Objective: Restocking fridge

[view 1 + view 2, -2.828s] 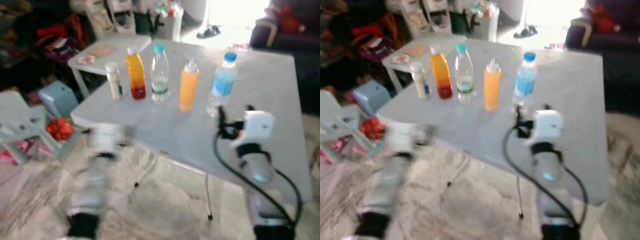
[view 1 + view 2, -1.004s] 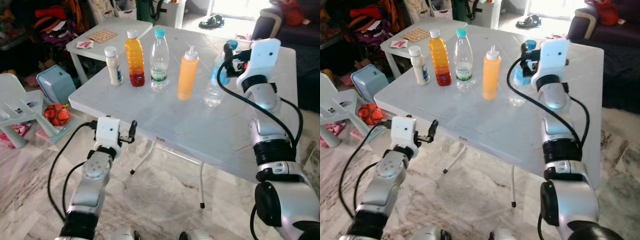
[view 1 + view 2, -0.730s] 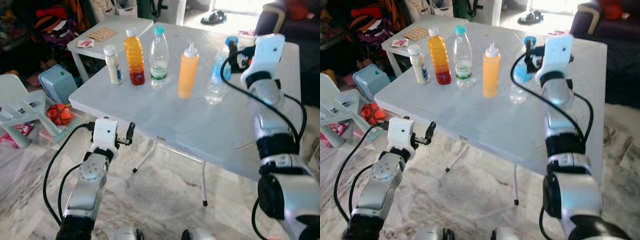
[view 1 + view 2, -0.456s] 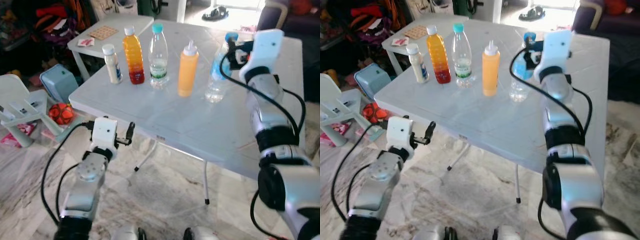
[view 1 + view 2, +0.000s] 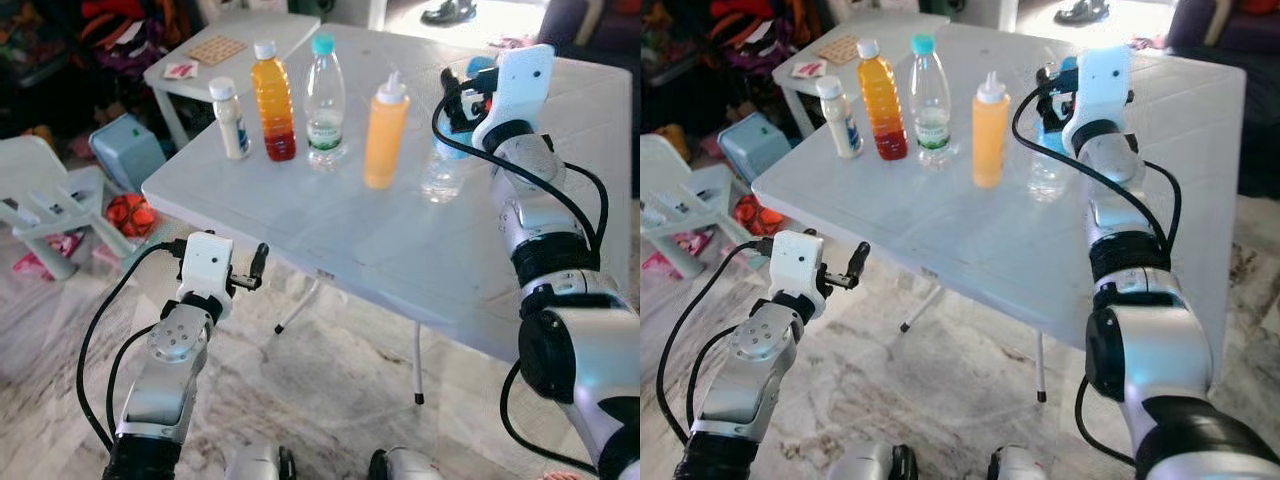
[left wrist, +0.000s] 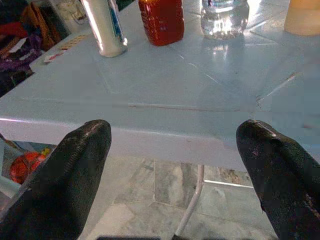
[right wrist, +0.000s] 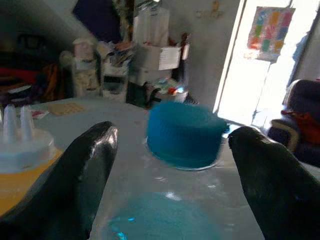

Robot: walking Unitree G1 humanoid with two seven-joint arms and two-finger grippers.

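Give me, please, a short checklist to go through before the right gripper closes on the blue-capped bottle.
1. Right gripper open: ok.
2. Blue cap centred between its fingers: ok.
3. Fingers low enough to grasp the bottle body: not ok, they sit at cap height.
4. Bottle upright on the table: ok.
5. Gap to the orange squeeze bottle: ok.
6. Left gripper, open, off the table edge: ok.

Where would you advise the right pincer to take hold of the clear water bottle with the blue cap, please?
Probably just below the blue cap of the clear water bottle. It stands upright at the right end of the row, and the open right pincer already straddles its top. Come from the robot's side, clear of the orange squeeze bottle.
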